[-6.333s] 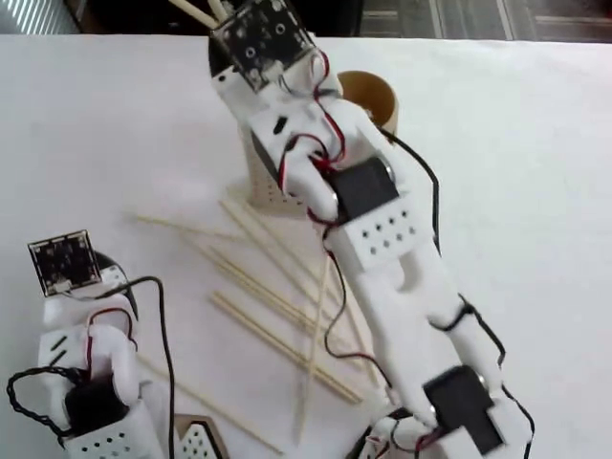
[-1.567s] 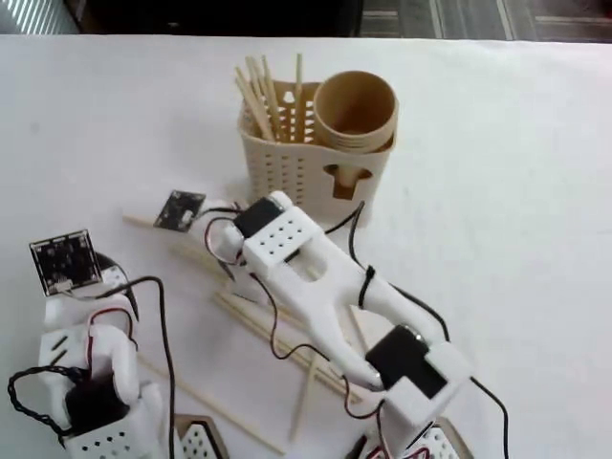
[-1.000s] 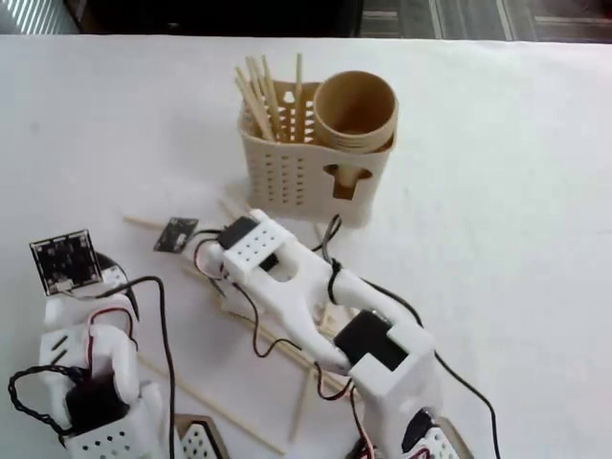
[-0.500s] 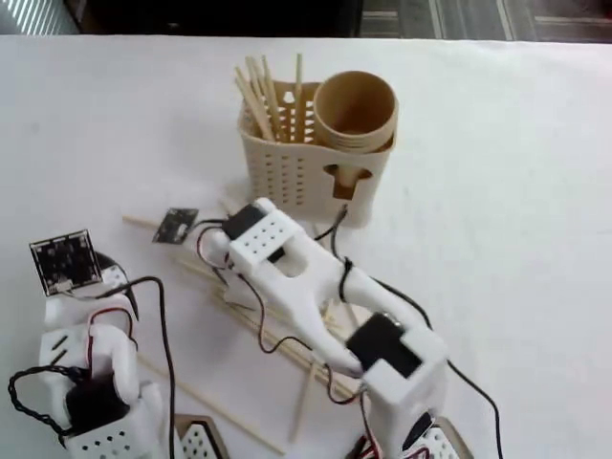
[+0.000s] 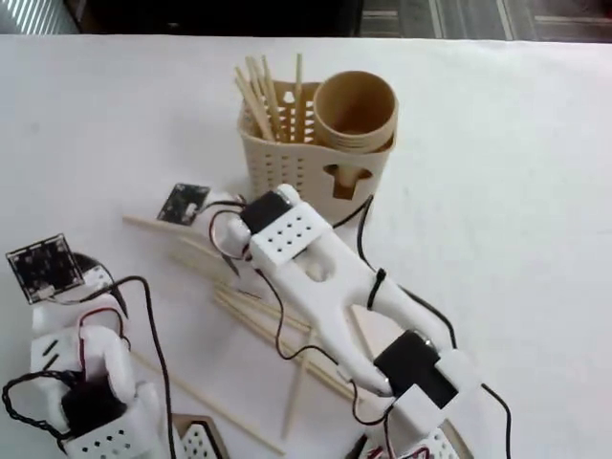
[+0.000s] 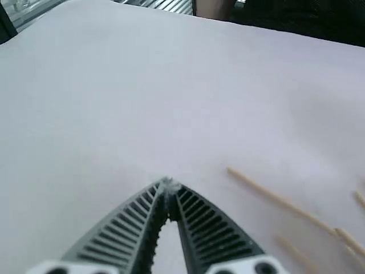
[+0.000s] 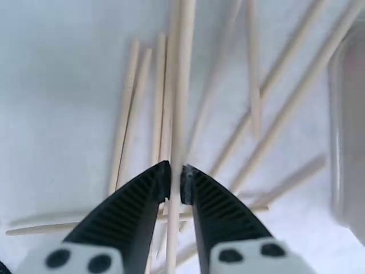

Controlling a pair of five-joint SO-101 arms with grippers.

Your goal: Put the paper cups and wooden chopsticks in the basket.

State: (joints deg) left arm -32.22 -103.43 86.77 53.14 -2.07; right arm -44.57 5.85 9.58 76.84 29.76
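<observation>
The cream basket (image 5: 296, 172) stands at the table's far middle, holding stacked paper cups (image 5: 356, 110) and several upright wooden chopsticks (image 5: 258, 91). More chopsticks (image 5: 277, 325) lie scattered on the white table in front of it. My right arm (image 5: 316, 268) stretches low over this pile, just before the basket. My right gripper (image 7: 174, 176) is shut on one chopstick (image 7: 181, 85), which runs straight out between the fingers above the others. My left gripper (image 6: 167, 185) is shut on nothing, over bare table at the near left.
One loose chopstick (image 6: 279, 198) lies a little ahead of the left gripper. The left arm (image 5: 86, 373) sits at the near left corner. The basket's wall (image 7: 348, 131) is close beside the right gripper. Free white table spreads far left and right.
The right arm came down from the basket to the scattered chopsticks, and over the last second its wrist has shifted back toward the basket. The left arm nudged slightly leftward.
</observation>
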